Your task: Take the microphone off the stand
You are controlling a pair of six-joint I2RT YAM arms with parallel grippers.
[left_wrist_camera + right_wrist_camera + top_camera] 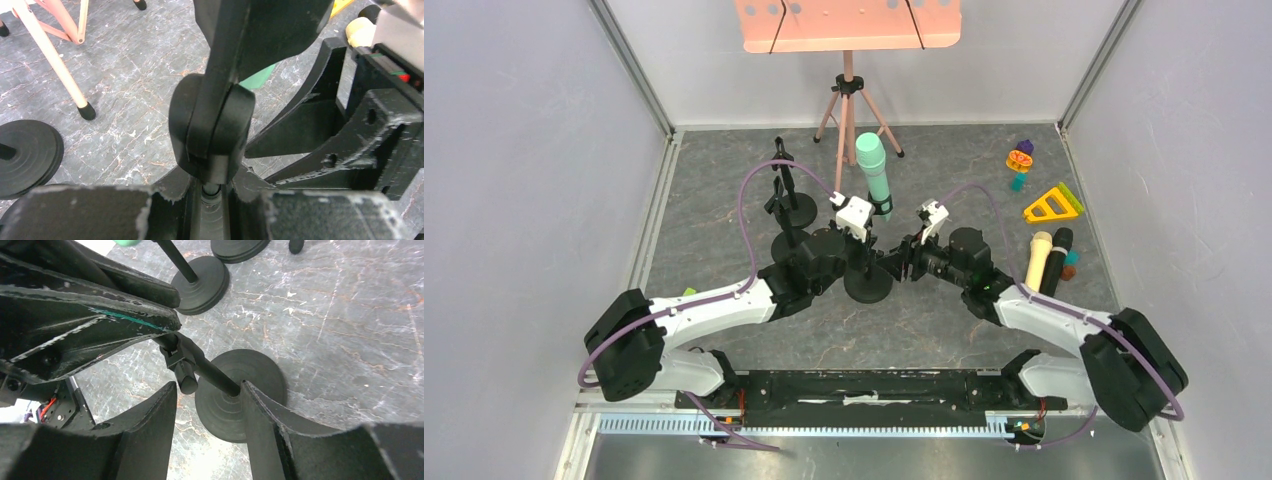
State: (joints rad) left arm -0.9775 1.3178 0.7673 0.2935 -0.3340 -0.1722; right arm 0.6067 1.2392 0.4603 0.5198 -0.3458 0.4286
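A mint-green microphone (pixel 871 175) sits tilted in the clip at the top of a black stand with a round base (pixel 868 287). My left gripper (pixel 857 252) is shut on the stand's pole just under the clip joint (pixel 212 127); in the left wrist view (pixel 212 192) the pole fills the narrow gap between the fingers. A sliver of the green microphone (pixel 258 77) shows behind the clip. My right gripper (pixel 903 264) is open and empty, right of the pole. In the right wrist view (pixel 207 407) its fingers straddle the base (pixel 250 390), apart from it.
Two more black stands (pixel 796 209) stand left of the held one. A pink music stand on a tripod (pixel 849 95) is at the back. A cream microphone (pixel 1037 259), a black one (pixel 1057 262) and a yellow triangle toy (pixel 1052 205) lie at the right.
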